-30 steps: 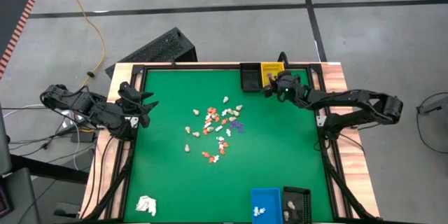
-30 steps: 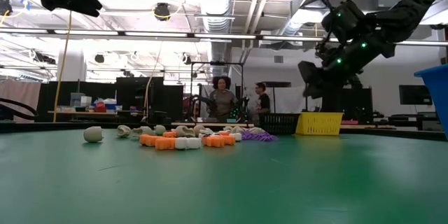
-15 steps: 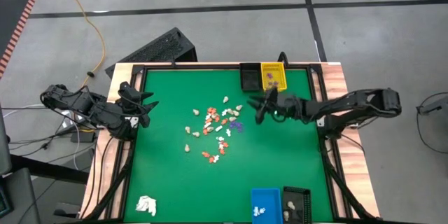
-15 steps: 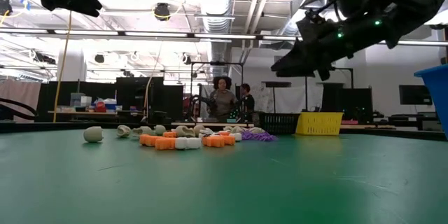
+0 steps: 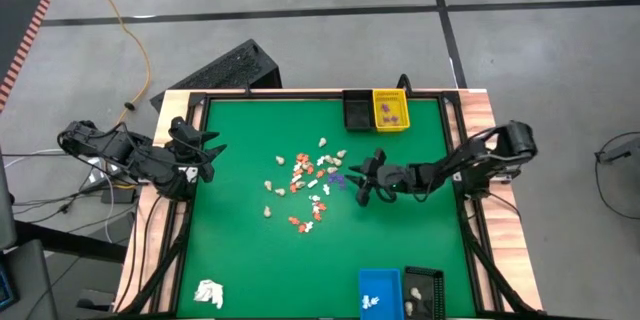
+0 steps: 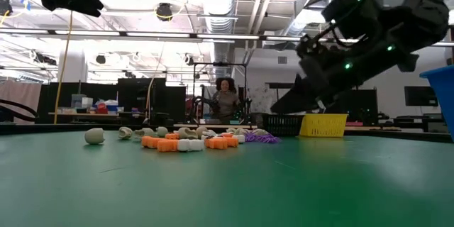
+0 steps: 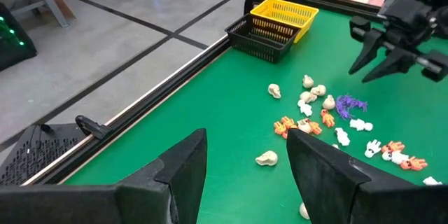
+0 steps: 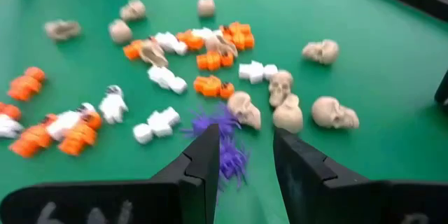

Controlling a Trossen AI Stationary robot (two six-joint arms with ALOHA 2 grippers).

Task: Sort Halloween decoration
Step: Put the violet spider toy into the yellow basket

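1. The step in hand looks like a reach for the next pick: the right gripper (image 5: pixel 366 182) hangs low over the green table (image 5: pixel 240 260), just right of the Halloween decoration (image 5: pixel 308 185), with its fingers parted and nothing between them.
2. In the right wrist view those fingers frame a purple spider-like piece (image 8: pixel 225 140), which lies on the right edge of the scatter beside cream skulls (image 8: pixel 287 108).
3. The next move probably calls for lowering onto that purple piece and closing on it alone, without catching a skull. It would likely go to the yellow basket (image 5: pixel 390 109) at the far edge, which already holds purple bits.
4. The left gripper (image 5: pixel 205 150) waits at the table's left edge, fingers spread and empty.
5. The decoration lies loose in the table's middle: orange, white, cream and purple pieces.
6. A black basket (image 5: pixel 356 108) stands left of the yellow one. A blue bin (image 5: pixel 379 291) and a second black basket (image 5: pixel 423 293) sit at the near edge, and a white lump (image 5: pixel 208 293) lies near left.
7. Beyond the table is a workshop with ceiling ducts, and a person (image 6: pixel 225 101) stands far off.
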